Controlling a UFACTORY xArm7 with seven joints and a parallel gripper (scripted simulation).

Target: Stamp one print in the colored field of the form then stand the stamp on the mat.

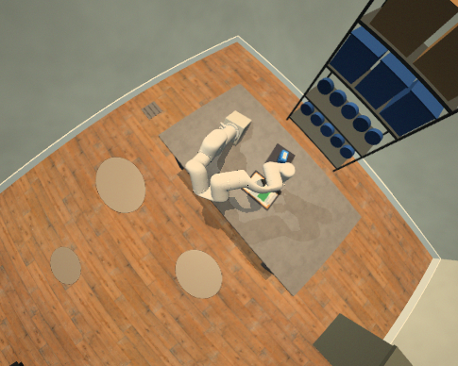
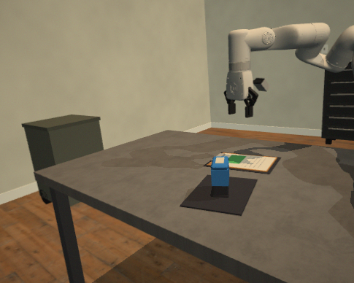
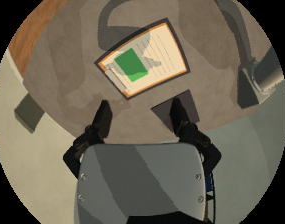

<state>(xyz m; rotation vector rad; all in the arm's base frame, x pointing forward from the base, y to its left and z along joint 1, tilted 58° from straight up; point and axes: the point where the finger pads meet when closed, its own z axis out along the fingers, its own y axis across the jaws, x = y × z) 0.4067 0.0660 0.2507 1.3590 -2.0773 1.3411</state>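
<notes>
Standing upright mid-mat (image 2: 240, 190) on a grey table (image 2: 134, 171), the blue stamp (image 2: 220, 176) waits; at its 1 o'clock lies the form (image 2: 260, 165). High above, the gripper (image 2: 239, 106) hangs wide open, empty. Wood flooring (image 2: 21, 233), seemingly oak, surrounds.

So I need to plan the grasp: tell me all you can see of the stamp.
The stamp is a small upright block: a blue body with a pale tan patch on top, over a narrower black foot. It looks like smooth plastic. It stands level near the middle of the dark mat, touching nothing else, with the form behind it. The gripper hangs high above the table, open and empty.
</notes>
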